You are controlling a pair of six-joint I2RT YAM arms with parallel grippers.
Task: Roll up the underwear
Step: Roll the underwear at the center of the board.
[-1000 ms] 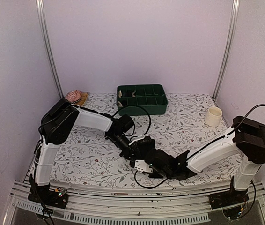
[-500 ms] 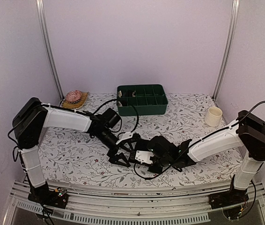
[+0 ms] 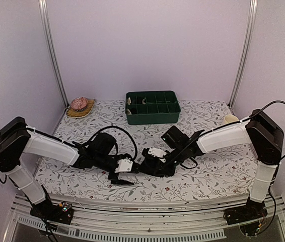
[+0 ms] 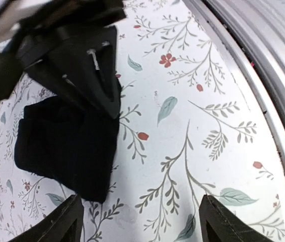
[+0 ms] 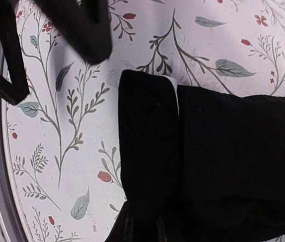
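Black underwear [image 4: 64, 146]: folded bundle, near centre of the floral worktop [image 3: 218, 174]. Left claw [image 4: 142, 229]: fingers apart, empty, just beside the bundle, now higher and further left than before. Right claw [image 5: 143, 229]: apparently clamped on the bundle's edge, though the view is poor. Far side: green tray [image 3: 152, 107], and a cup [image 3: 227, 119] partly behind the right arm [image 3: 223, 136].

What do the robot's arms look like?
The left arm and right arm are smooth white tubes with chunky black joints. Thin black cables loop beside them. The left tool and right tool are black, each with a small white patch. The left one's fingers are pointy black wedges.
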